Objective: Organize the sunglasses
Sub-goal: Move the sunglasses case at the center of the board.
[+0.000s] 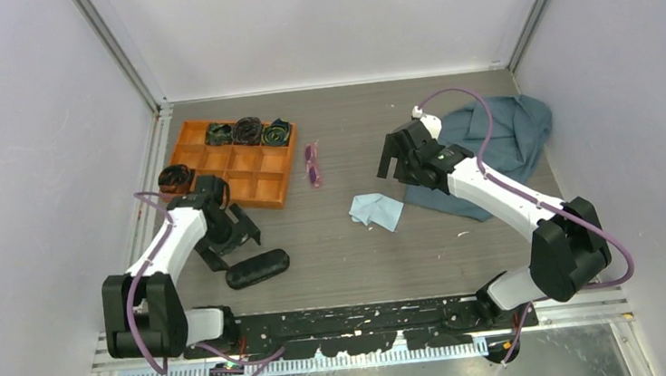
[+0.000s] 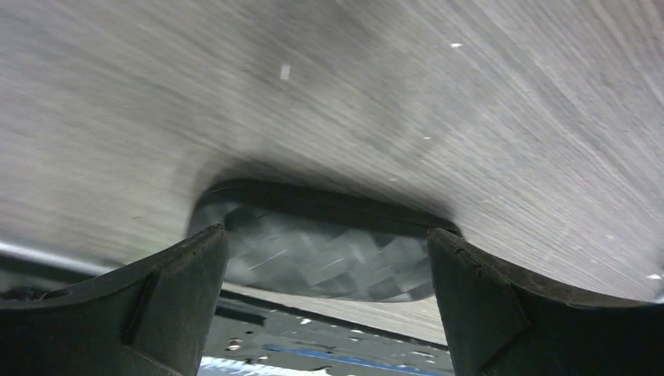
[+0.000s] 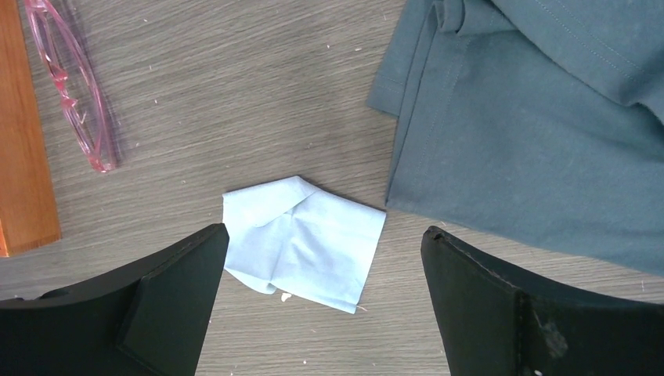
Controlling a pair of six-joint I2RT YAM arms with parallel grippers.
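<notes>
The left end effector (image 2: pixel 325 235) is spread wide and grips nothing. One black case (image 2: pixel 329 258), closed, lies on the counter (image 2: pixel 470 117) just ahead of its fingertips and spans the gap between them. Farther out on its far side sits one orange tray (image 1: pixel 236 165). There are four dark rolled bundles: three in the tray's far row and one (image 1: pixel 176 176) in its near-left compartment.

The right end effector (image 3: pixel 322 233) is also spread, hovering with nothing between its fingers. One light-blue cloth (image 3: pixel 305 243), crumpled, lies on the counter directly below the gap. To its right, near but apart from the cloth, one dark teal garment (image 3: pixel 532 133) is spread out. To its left and farther ahead lies the single pair of sunglasses (image 3: pixel 74 102), folded, pink-framed, flat on the counter just beside the tray's right edge.
</notes>
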